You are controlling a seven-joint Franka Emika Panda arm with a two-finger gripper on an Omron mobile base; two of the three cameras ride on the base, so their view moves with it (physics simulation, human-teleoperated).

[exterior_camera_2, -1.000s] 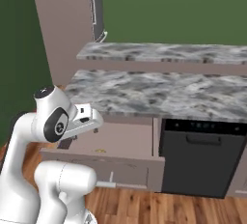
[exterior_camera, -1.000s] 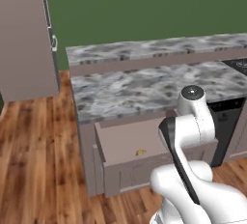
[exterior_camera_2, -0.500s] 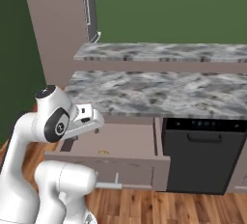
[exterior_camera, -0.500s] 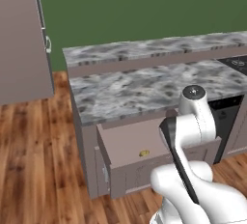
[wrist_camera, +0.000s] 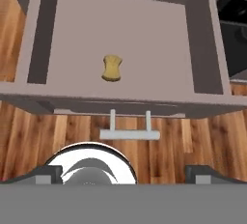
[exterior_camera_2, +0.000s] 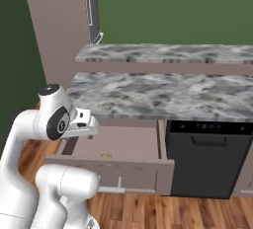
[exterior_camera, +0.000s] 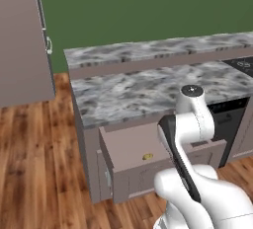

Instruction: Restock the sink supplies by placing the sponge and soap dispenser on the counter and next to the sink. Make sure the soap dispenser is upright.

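The sponge (wrist_camera: 112,68), a small yellow-orange lump, lies on the floor of an open drawer (wrist_camera: 202,39) under the marbled counter (exterior_camera: 128,95). It is a small yellow speck in the drawer in the left base view (exterior_camera: 147,157) and the right base view (exterior_camera_2: 105,155). My gripper (wrist_camera: 125,175) hangs open above the drawer's front, its dark fingertips (wrist_camera: 46,174) wide apart with nothing between them, well short of the sponge. The soap dispenser and the sink are out of view.
The drawer's bar handle (wrist_camera: 129,134) juts toward me over the wooden floor. A black dishwasher front (exterior_camera_2: 207,159) sits right of the drawer. A tall brown cabinet (exterior_camera: 20,40) stands at the left. A raised marbled ledge (exterior_camera_2: 163,53) runs behind the counter.
The whole picture has shifted a little in both base views, so the base has moved. The arm has moved a little, the gripper stays open and the sponge lies where it was.
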